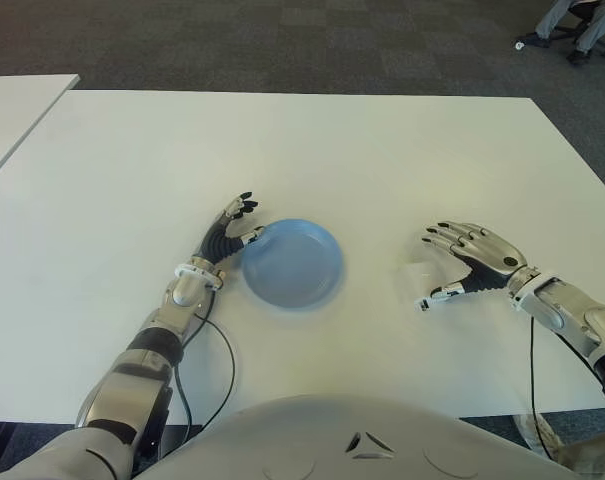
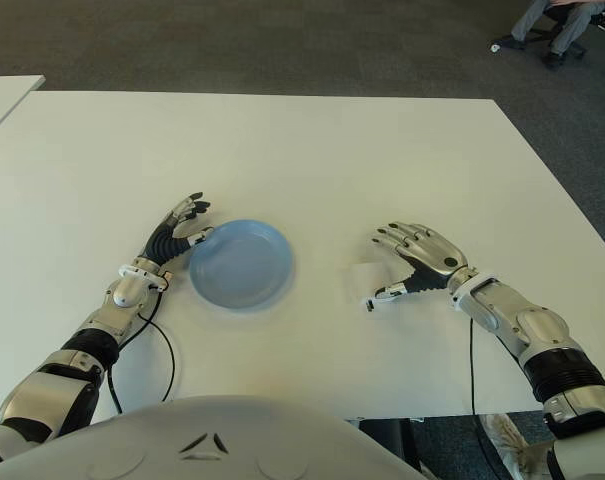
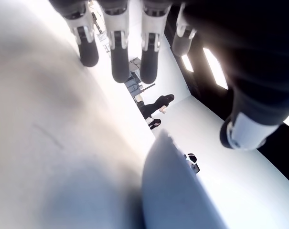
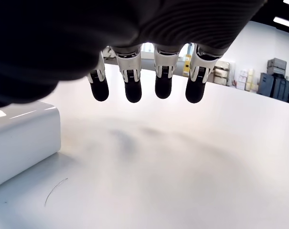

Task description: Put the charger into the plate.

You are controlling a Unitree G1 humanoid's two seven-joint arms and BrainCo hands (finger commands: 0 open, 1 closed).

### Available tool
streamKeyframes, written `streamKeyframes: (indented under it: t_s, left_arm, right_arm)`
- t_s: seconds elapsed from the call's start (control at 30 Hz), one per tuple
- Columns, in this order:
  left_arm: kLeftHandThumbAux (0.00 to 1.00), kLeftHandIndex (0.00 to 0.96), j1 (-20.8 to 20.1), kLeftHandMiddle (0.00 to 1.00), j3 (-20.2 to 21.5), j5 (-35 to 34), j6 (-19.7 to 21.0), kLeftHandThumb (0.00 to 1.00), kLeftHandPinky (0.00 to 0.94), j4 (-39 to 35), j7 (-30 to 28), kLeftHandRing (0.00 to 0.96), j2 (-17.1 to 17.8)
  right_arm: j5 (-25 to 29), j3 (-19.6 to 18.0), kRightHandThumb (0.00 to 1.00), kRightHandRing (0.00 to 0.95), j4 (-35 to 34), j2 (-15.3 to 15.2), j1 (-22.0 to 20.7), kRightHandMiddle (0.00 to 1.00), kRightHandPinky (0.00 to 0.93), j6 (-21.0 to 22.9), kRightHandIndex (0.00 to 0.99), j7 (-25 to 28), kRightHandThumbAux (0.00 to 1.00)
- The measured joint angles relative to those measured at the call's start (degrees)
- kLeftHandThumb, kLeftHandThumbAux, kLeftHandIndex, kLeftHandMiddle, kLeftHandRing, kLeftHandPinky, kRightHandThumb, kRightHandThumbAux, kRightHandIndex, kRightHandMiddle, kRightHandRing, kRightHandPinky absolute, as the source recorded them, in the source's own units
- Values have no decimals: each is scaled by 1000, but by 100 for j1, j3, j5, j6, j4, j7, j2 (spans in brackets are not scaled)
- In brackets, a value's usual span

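Right hand hovers w/ fingers spread, empty, just right of white charger on the surface. Left hand, fingers open, is at blue plate's left rim.

Bright even overhead light, soft shadows — wrist views blurred up close

The left hand is reaching forward with fingers extended, while the right hand is hovering palm-down, fingers spread, holding nothing.
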Motion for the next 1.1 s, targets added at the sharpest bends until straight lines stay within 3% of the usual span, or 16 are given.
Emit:
streamKeyframes:
  t_s: [1.1]
  left_arm:
    - [504, 88, -62, 205, 5, -21, 39, 0, 172, 71, -68, 199, -22]
  right_arm:
    - [356, -403, 133, 0, -486, -16, 346, 0, 0, -101, 0, 178, 208]
